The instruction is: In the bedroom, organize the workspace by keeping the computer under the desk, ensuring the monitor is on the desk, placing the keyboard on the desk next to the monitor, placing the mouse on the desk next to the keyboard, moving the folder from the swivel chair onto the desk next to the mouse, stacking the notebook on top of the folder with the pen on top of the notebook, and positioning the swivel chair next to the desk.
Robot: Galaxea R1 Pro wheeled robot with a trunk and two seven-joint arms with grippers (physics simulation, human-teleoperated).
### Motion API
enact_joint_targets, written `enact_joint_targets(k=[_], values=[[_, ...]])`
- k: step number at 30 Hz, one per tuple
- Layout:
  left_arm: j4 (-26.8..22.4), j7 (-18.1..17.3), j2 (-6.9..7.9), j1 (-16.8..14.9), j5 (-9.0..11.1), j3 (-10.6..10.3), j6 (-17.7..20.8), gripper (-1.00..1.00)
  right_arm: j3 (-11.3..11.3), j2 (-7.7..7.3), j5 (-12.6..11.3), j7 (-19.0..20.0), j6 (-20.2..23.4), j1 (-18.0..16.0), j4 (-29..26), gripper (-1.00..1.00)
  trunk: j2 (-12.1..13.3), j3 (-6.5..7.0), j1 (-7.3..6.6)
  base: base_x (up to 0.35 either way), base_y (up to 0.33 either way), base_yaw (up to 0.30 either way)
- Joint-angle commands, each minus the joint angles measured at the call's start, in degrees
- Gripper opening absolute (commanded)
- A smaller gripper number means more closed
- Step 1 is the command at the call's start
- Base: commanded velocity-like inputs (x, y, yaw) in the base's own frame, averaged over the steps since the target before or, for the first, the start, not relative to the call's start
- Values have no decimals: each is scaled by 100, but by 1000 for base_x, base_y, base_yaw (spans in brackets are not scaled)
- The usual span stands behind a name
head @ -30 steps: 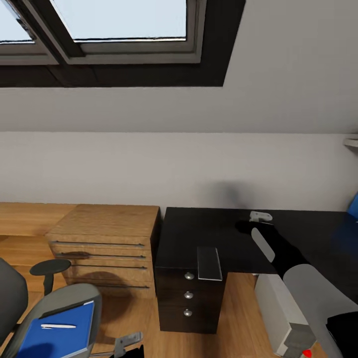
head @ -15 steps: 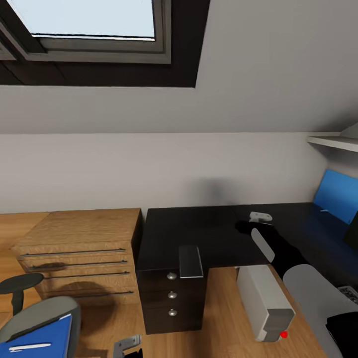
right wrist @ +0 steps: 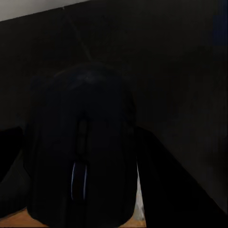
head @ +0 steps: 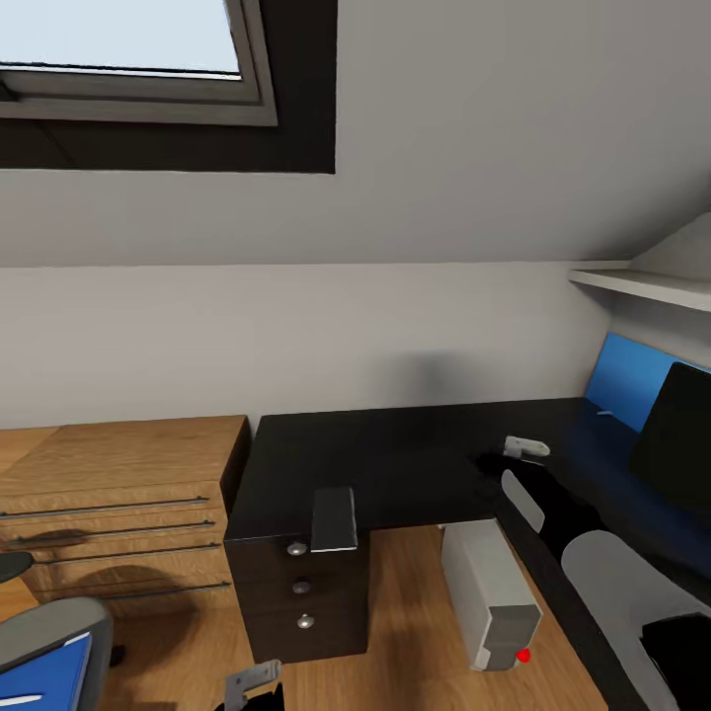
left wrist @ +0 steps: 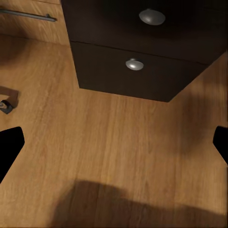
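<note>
Head view has swung right: your monitor (head: 679, 449) now shows and the chair (head: 44, 642) slips off-frame. Right gripper (right wrist: 80, 190) clamps the mouse (right wrist: 80, 152) above the desk (head: 395, 459), lengthwise along the fingers; left gripper (left wrist: 114, 142) gapes wide.

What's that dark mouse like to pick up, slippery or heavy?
The mouse looks smooth and rounded with a faint sheen, so it may slip in the right gripper. It is small, so probably light. Its curved sides offer little flat surface to pinch, so it might twist.
</note>
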Motion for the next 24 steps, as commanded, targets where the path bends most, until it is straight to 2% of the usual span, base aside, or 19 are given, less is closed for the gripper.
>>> enact_joint_targets(k=[1,2,3,4,7,8,10,16,19,24], values=[[-10,41,2,-5,32,-26,-12,100,52,5,-80,-235,-167,-5,81,-100,-7,-9,1,0,-81,0],[-12,40,0,-5,29,-30,-23,100,55,41,-82,-526,-438,-5,208,-100,-7,-9,1,0,-41,0],[-13,40,0,-5,29,-31,-26,100,55,62,-84,-620,-547,-5,253,-100,-7,-9,1,0,-33,0],[-15,38,1,-5,28,-33,-35,100,56,135,-89,-868,-918,-5,401,-100,-7,-9,1,0,-17,0],[-16,37,0,-5,27,-38,-41,100,49,231,-93,-1097,-1425,-5,617,-100,-7,-9,1,0,-10,0],[-17,34,-1,-5,25,-41,-43,100,-58,304,-147,-1286,-1781,-5,781,-100,-7,-9,1,0,-3,0],[-17,32,-1,-5,26,-42,-44,100,-338,377,-305,-1456,-1977,-5,875,-100,-7,-9,1,0,-1,0],[-17,30,0,-5,33,-43,-26,100,-1035,422,-428,-1576,-2075,-5,878,-100,-7,-9,1,0,0,0],[-17,30,4,-5,35,-43,-20,100,-1252,412,-434,-1584,-2077,-5,867,-100,-7,-9,1,0,0,0],[-17,23,7,-5,29,-40,-19,100,-1330,401,-432,-1580,-2077,-5,865,-100,-7,-9,1,0,0,0]])
